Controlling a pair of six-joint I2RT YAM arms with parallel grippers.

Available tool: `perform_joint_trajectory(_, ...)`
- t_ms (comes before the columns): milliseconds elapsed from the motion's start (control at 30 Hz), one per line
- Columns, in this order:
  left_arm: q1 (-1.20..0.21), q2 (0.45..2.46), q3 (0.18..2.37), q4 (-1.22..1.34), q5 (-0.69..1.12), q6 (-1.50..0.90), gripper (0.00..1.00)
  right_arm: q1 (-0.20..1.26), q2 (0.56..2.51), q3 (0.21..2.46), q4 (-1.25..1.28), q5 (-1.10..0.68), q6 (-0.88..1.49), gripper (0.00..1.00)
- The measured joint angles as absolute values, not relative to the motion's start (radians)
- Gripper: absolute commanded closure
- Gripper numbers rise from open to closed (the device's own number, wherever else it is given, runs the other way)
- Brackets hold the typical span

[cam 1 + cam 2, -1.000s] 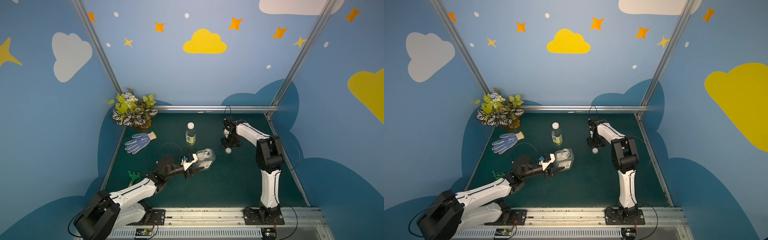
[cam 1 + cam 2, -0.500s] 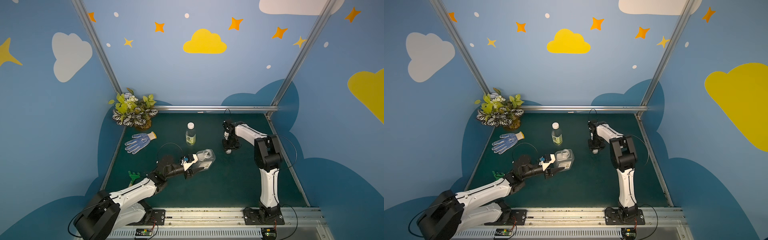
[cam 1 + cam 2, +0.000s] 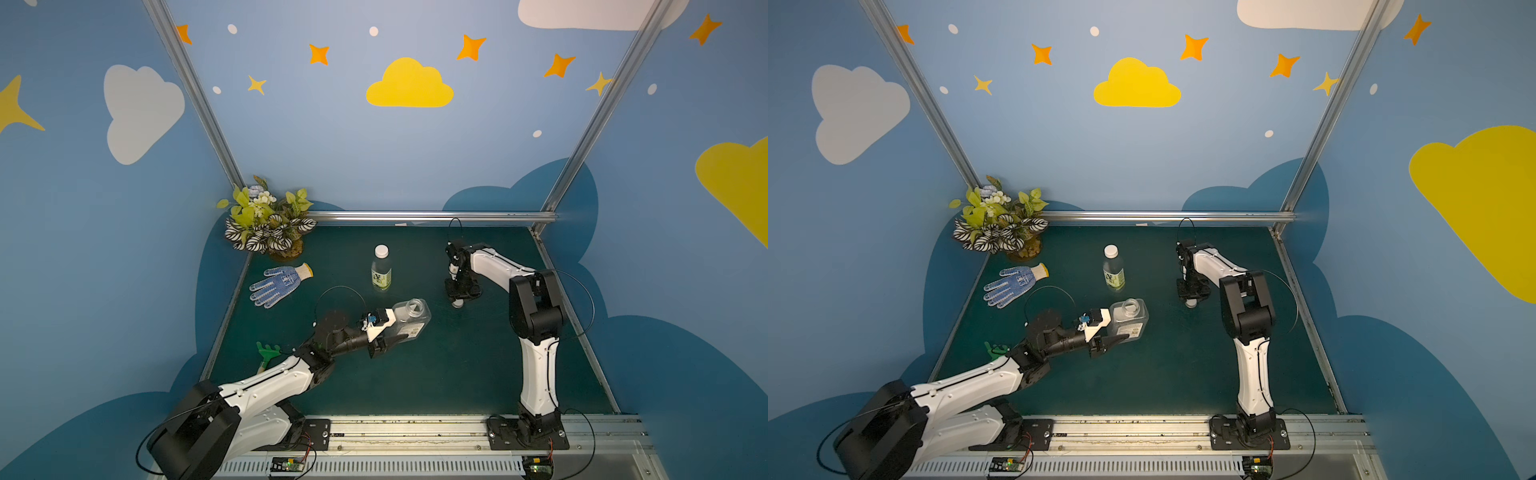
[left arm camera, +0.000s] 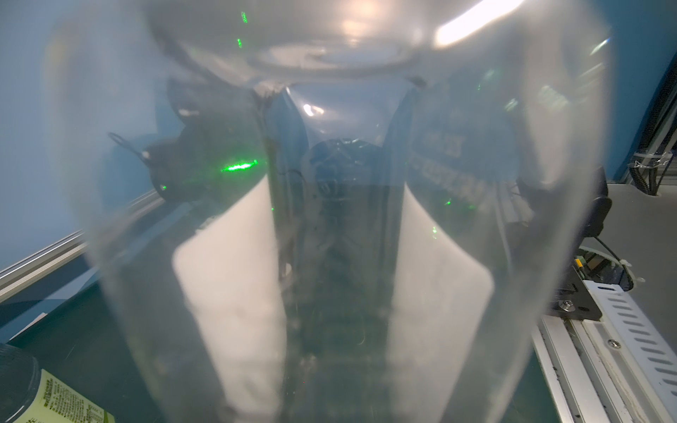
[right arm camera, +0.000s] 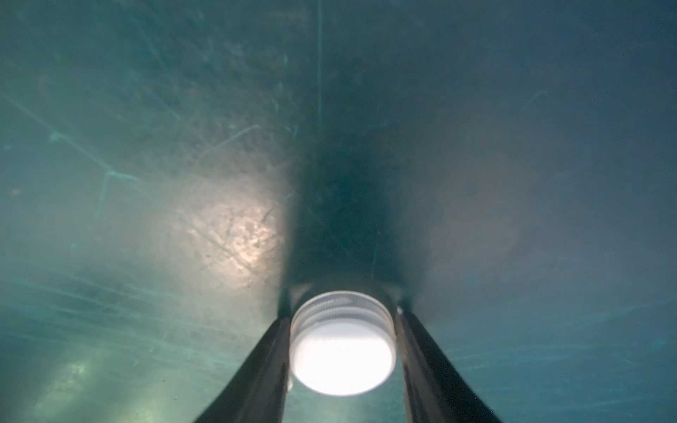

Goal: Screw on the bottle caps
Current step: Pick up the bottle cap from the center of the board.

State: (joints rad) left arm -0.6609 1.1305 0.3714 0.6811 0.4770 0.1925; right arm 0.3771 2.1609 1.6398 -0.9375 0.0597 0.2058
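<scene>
My left gripper (image 3: 397, 331) is shut on the squat clear bottle (image 3: 412, 319), holding it upright with its neck open and uncapped; in a top view too the gripper (image 3: 1118, 331) clamps that bottle (image 3: 1130, 316). In the left wrist view the bottle (image 4: 329, 219) fills the frame and hides the fingers. The slim bottle (image 3: 381, 274) with the yellow-green label stands behind it, a white cap (image 3: 381, 251) on its neck. My right gripper (image 3: 457, 300) points straight down, shut on a second white bottle cap (image 5: 342, 351) on the mat; this cap (image 3: 1190, 303) shows at its fingertips.
A potted plant (image 3: 268, 224) stands at the back left corner. A blue-dotted work glove (image 3: 278, 284) lies in front of it. A green tool (image 3: 268, 353) lies by the left arm. Aluminium rails (image 3: 415, 424) edge the green mat.
My right gripper has come down over the loose cap on the mat and closed on it. The left gripper and its bottle have not moved.
</scene>
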Motion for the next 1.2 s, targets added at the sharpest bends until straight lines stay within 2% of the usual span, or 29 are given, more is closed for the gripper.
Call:
perform_joint_trajectory(700,-0.661,1.131,0.371,0.681,0.477,0.198,0.6,0.394,2.144,1.618,-0.961,0.082,0.205,0.44)
perform_joint_trajectory(1033,-0.661,1.133,0.371,0.681,0.478,0.198,0.6,0.392,2.146,1.652,-0.974,0.089,0.198,0.51)
perform_joint_trajectory(1200,-0.661,1.133,0.371,0.681,0.478,0.198,0.6,0.392,2.156,1.652,-0.974,0.089,0.196,0.51)
